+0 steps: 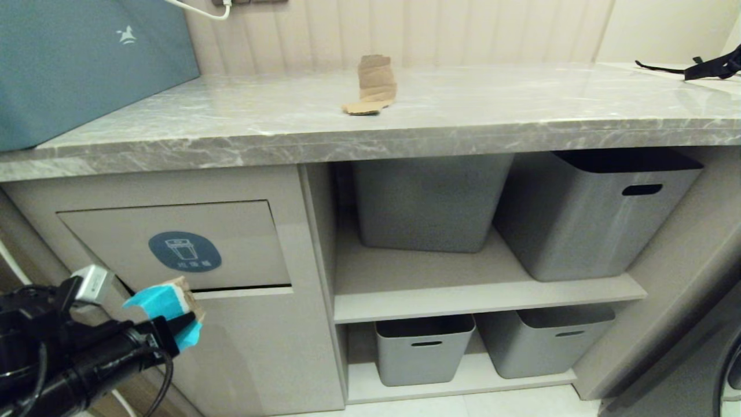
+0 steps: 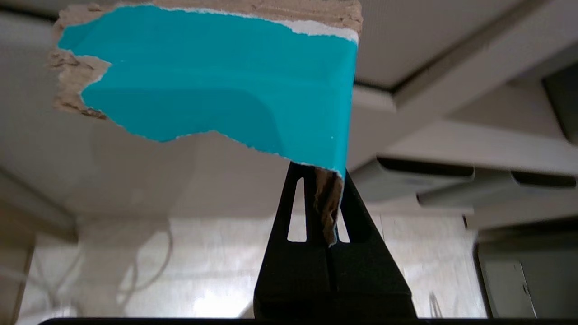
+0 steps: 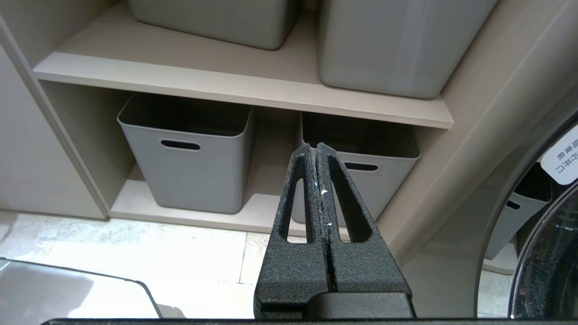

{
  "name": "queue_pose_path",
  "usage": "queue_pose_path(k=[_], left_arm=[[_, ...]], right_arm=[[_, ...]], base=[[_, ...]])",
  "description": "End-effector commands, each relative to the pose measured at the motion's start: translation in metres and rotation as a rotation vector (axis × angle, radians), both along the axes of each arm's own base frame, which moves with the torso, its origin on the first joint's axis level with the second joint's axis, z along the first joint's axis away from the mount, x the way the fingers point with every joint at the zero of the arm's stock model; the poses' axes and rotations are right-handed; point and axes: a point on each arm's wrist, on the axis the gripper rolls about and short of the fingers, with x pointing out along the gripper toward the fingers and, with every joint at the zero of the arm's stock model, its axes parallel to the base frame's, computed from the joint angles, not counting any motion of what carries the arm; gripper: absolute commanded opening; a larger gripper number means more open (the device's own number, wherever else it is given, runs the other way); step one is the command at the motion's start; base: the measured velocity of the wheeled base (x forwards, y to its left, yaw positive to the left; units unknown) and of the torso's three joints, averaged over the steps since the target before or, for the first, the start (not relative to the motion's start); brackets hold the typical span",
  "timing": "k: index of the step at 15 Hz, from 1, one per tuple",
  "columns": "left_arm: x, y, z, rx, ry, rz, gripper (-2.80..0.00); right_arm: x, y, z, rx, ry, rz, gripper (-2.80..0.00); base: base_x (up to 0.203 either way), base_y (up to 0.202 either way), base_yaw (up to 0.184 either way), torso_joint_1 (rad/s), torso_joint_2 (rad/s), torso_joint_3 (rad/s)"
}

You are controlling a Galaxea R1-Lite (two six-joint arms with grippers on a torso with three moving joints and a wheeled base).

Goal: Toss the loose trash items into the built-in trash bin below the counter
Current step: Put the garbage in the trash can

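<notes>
The left gripper (image 1: 184,325) sits low at the near left, its jaws pinching a torn cardboard scrap (image 1: 168,307) with a turquoise face. In the left wrist view the scrap (image 2: 216,76) rises from between the two black fingers (image 2: 289,216), clamped by its ragged brown edge, with the coloured face toward the camera. The scrap is just in front of the bin (image 1: 173,246), close to the dark slit along the lower edge of its flap; whether it touches the panel cannot be told. The flap is a beige rectangle set in the cabinet front, with a blue oval sticker (image 1: 184,251) showing a white bin icon.

The right gripper (image 3: 318,153) appears only in its own wrist view, jaws pressed together on nothing, pointing at the lower shelf of the open cabinet to the right of the bin.

That cabinet holds four grey tubs: two small ones (image 1: 425,347) on the bottom shelf and two larger ones (image 1: 584,214) on the shelf above.

Above runs the counter (image 1: 521,110), grey marble with white veins. A second scrap (image 1: 373,87), plain brown and creased, lies on it near the middle, its far end curling up close to the wall. A teal box (image 1: 75,63) stands on the counter's far left, and a black strap (image 1: 709,68) lies at its far right.
</notes>
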Motion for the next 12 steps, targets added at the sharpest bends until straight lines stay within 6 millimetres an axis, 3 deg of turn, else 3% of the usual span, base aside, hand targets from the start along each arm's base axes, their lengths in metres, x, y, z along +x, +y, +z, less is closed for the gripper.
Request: queue_pose_path(k=[1,6,12], left_arm=[[0.013,0.004,-0.012,0.000,-0.008,0.018,-2.80],[0.016,0.005,-0.027,0.121,-0.062,-0.023,-2.80],[0.059,0.005,-0.020,0.117,-0.133,0.001,-2.80]], right_arm=[[0.000,0.000,0.000,-0.001,0.001,0.001,-2.80],[0.000,0.000,0.000,-0.001,0.001,0.001,-2.80],[0.000,0.000,0.000,-0.001,0.002,0.001,-2.80]], base=[[0.000,0.000,0.000,0.000,0.00,0.000],[0.000,0.000,0.000,0.000,0.00,0.000],[0.000,0.000,0.000,0.000,0.00,0.000]])
